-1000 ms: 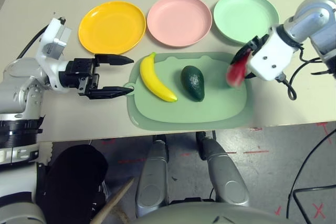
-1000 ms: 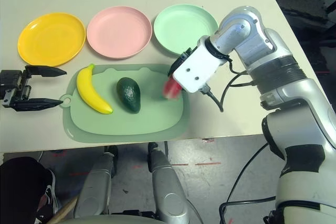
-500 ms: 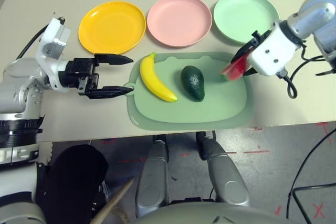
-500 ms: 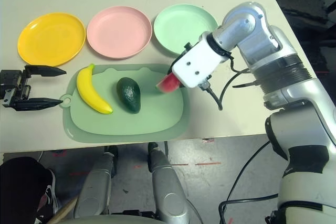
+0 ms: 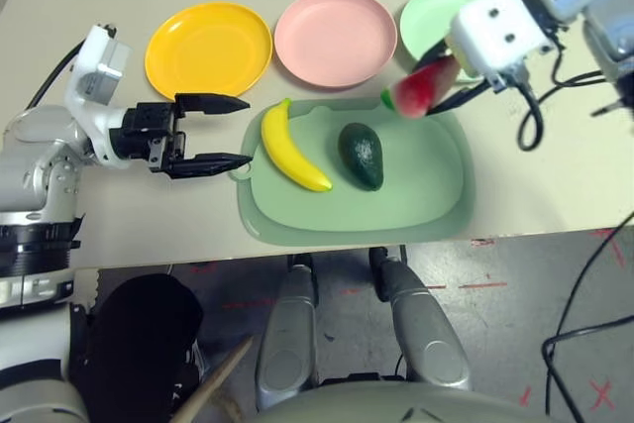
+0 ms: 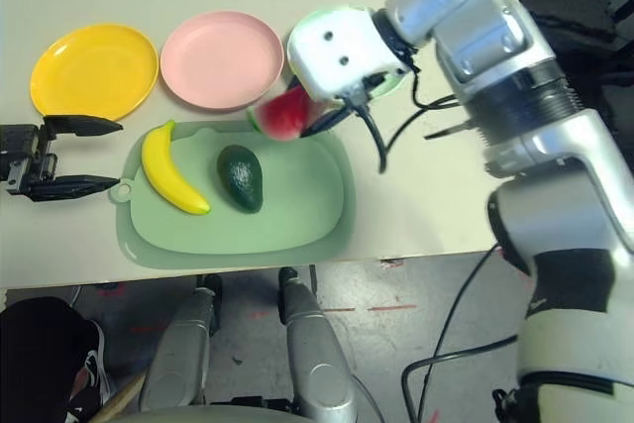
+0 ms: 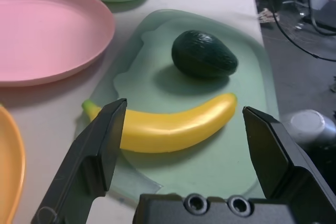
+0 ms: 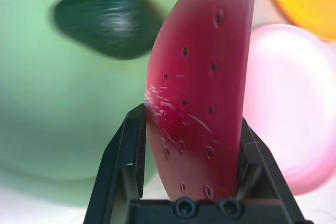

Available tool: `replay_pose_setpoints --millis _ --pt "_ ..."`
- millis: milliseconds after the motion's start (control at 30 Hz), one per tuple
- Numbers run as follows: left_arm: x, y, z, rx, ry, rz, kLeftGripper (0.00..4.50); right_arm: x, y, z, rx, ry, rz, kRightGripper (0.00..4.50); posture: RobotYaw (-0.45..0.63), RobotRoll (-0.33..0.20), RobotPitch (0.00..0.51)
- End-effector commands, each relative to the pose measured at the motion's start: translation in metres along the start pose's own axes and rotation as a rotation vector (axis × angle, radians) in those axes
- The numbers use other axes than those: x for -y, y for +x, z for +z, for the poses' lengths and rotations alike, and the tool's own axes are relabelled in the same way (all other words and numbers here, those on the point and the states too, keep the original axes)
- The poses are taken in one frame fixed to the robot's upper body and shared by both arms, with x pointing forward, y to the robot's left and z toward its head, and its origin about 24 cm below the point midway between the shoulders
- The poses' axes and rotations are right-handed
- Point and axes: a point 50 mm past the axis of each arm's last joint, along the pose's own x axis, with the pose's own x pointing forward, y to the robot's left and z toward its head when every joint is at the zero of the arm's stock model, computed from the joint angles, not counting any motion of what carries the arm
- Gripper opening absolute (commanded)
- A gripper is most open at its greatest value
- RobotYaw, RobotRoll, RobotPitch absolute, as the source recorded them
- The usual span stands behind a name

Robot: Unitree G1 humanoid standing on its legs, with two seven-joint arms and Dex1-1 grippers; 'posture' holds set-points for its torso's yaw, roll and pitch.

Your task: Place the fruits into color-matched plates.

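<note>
Right fingers: we have the black fingers [image 8: 124, 145] pinching the watermelon wedge between them.
Watermelon wedge: our red wedge [image 5: 424, 86] hangs in the right grip above the far right part of the mat, its green rind facing the robot's left.
Left fingers: ours [image 5: 211, 164] are spread, with nothing between them, just beside the mat's left edge.
Banana: we see it [image 5: 289, 151] lying on the left part of the mat, curved and yellow.
Avocado: we find it [image 5: 361, 156], dark green, on the mat near the banana, not touching it.
Mat: our pale green mat [image 5: 317, 213] lies on the bench [image 5: 168, 220].
Plates: beyond the mat we have yellow [image 5: 209, 50], pink [image 5: 335, 37] and mint green [image 5: 428, 13], in a row from left to right.
</note>
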Motion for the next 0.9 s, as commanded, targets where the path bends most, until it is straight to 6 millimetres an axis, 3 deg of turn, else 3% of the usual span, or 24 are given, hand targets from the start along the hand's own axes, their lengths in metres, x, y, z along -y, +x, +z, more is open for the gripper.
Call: replay_pose_setpoints --millis 33,400,700,900 --pt "0.003 0.005 -0.001 -0.042 -0.003 0.035 4.50 0.016 0.003 -0.002 -0.030 -0.004 -0.105 2.05 -0.01 0.000 0.396" --pt "-0.011 0.021 0.009 -0.136 0.086 0.259 4.50 0.047 0.041 0.000 -0.094 0.039 -0.328 2.05 0.01 0.000 0.390" --pt "-0.016 0.042 0.018 -0.107 0.090 0.353 4.50 0.042 0.071 -0.011 -0.168 0.078 -0.367 2.05 0.04 0.000 0.379" --pt "-0.014 0.046 0.016 -0.104 0.085 0.355 4.50 0.038 0.081 -0.017 -0.197 0.092 -0.367 2.05 0.04 0.000 0.376"
